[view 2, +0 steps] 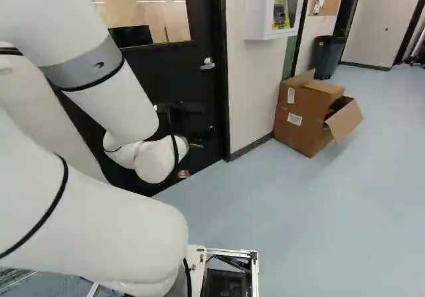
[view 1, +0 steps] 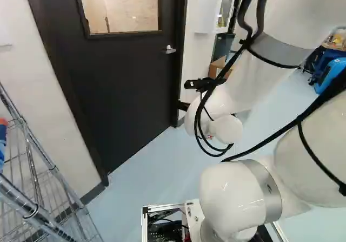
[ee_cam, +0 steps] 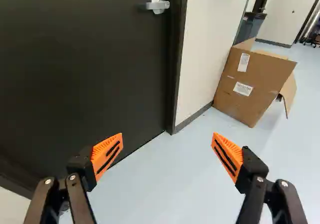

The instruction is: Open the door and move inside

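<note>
1. Across the lower right of the right base view spreads the pale blue floor.
2. Filling the upper left of the left base view, the dark door stands closed in its frame, with a window in its upper part.
3. The white arm crosses the right side of that view, reaching toward the door.
4. At the lower left there, a wire rack.
5. Right of the door in the right base view, an open cardboard box sits on the floor by the wall; a white cabinet hangs above.
6. The jaws stand wide apart, nothing between their orange pads.
7. Ahead of them, well apart, the silver lever handle lies level near the door's edge.
</note>
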